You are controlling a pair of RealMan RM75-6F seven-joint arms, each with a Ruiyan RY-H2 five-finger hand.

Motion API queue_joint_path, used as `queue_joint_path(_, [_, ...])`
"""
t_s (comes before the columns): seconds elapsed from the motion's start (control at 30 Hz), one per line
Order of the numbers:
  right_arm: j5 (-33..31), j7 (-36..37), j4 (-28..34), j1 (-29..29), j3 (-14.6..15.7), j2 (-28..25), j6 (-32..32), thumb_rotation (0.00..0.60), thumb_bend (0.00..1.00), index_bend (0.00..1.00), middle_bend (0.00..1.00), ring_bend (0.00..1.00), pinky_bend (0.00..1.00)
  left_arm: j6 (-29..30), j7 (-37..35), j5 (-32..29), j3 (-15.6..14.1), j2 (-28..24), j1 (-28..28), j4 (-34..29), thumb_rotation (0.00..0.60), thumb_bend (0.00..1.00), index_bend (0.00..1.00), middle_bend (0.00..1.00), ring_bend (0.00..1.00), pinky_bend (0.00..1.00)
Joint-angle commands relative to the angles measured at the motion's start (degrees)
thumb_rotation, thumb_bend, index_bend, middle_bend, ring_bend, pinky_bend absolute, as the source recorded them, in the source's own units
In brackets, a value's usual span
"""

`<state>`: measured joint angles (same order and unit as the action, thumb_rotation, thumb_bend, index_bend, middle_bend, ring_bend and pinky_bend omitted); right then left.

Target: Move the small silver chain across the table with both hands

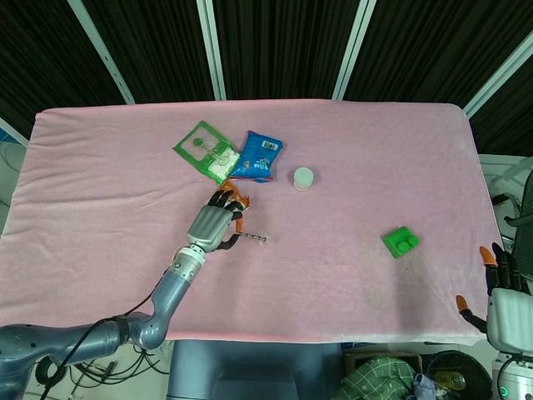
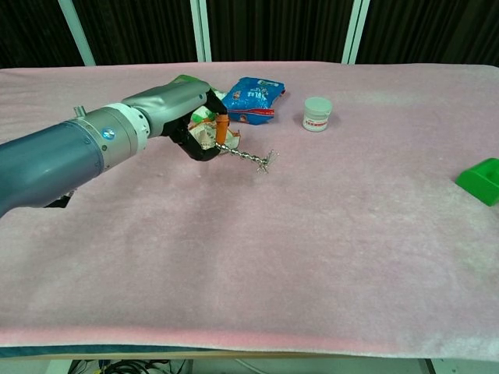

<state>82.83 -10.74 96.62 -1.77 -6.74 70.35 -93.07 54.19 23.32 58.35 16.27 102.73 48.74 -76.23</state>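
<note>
Pinching one end of the small silver chain (image 2: 251, 157) between thumb and an orange-tipped finger, the left hand (image 1: 215, 225) sits low over the pink tablecloth (image 1: 350, 167), just in front of the crumpled orange-and-white wrapper (image 2: 205, 134), which it partly hides in the chest view. From that pinch the chain runs out toward the robot's right, its long axis lying roughly across the table, with the free end trailing on or just above the cloth; whether it touches cannot be told. That free end points toward the middle of the table and, beyond it, toward the right hand (image 1: 498, 287), which waits at the near right edge with fingers spread and nothing in them, well apart from the chain. Judging by the task, setting the chain down on the cloth is what comes next; the loose end is the part nearest the right hand. Further out, the green packet (image 1: 206, 149) and the blue packet (image 1: 257, 155) lie behind the left hand, the small white jar (image 1: 303, 177) stands beside them, and the green block (image 1: 400, 242) sits between the chain and the right hand.
</note>
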Motion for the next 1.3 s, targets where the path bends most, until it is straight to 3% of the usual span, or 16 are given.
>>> queue_joint_path(0.03, [0.0,0.2,0.1,0.0,0.0,-0.1,0.0,0.600,0.17,0.08,0.00,0.02,0.22,0.1,-0.2,-0.3,-0.3,0.9,0.2,1.2,0.600,0.48,0.63,0.26,0.00,0.00])
queue_joint_path(0.7, [-0.1,1.4,1.0,-0.2,0.1,-1.0,0.3,0.600,0.17,0.08,0.00,0.02,0.22,0.4,0.3,-2.5,-1.1,6.0,0.5,7.5,0.600,0.45,0.60,0.24,0.00,0.00])
queue_joint_path(0.97, [-0.3,1.3,1.2,-0.1,0.1,-1.1,0.4,0.600,0.17,0.08,0.00,0.02,0.22,-1.3,2.5,-3.2,-2.3,5.6,0.8,7.4,0.600,0.28,0.40,0.18,0.00,0.00])
queue_joint_path(1.3, [-0.3,1.4,1.5,-0.4,-0.1,-1.3,-0.2,0.600,0.18,0.09,0.00,0.02,0.22,0.8,9.5,-5.4,-3.2,-0.6,0.2,-2.1,0.600,0.26,0.28,0.13,0.00,0.00])
